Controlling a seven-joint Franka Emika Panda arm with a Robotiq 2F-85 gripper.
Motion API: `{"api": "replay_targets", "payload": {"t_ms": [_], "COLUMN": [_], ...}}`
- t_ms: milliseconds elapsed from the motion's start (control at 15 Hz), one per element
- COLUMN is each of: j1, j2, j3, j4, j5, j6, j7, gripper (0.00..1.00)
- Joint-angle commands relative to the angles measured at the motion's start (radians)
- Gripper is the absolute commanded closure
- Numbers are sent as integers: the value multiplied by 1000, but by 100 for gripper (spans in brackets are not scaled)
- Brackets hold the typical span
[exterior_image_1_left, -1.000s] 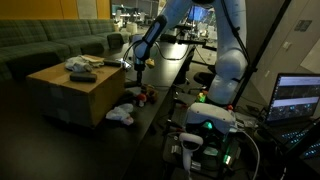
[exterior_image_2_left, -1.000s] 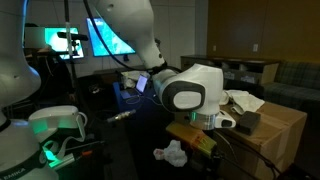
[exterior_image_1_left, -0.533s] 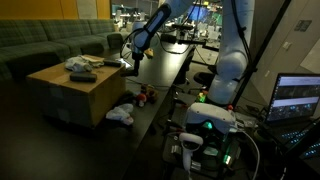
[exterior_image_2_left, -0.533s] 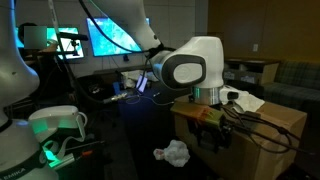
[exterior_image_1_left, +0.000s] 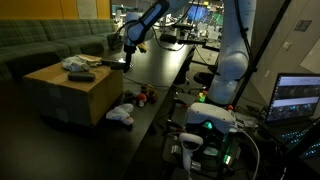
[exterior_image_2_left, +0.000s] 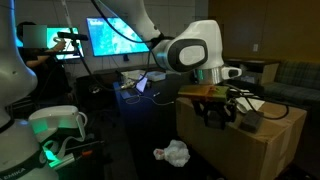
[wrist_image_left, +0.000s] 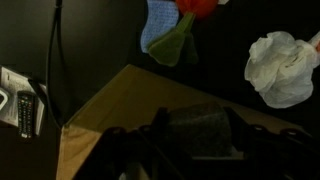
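Wrist view has the pincer (wrist_image_left: 197, 142) about half closed around a dark grey block (wrist_image_left: 205, 128), up in the air over a corner of the cardboard box (wrist_image_left: 110, 105). So I'd say the pickup part is done and the block hasn't been put down anywhere. That view also catches a remote (wrist_image_left: 20, 108) off to the left and a white cloth (wrist_image_left: 285, 65) on the table. In an exterior view the block is hard to make out, but you can see the pincer (exterior_image_2_left: 216, 110) hanging clear above the box

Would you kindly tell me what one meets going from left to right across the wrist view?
remote control → black cable → blue cloth → white crumpled cloth
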Motion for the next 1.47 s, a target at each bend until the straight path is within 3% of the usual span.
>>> {"api": "replay_targets", "payload": {"t_ms": [0, 867, 1400], "j1": [24, 48, 58], "j2": [9, 171, 242], "j3": [-4, 58, 66], "j4": [71, 262, 342], "j5": [22, 60, 49], "j6": [-29, -29, -25], "j7": [-40, -140, -125], "gripper": [66, 66, 66]}}
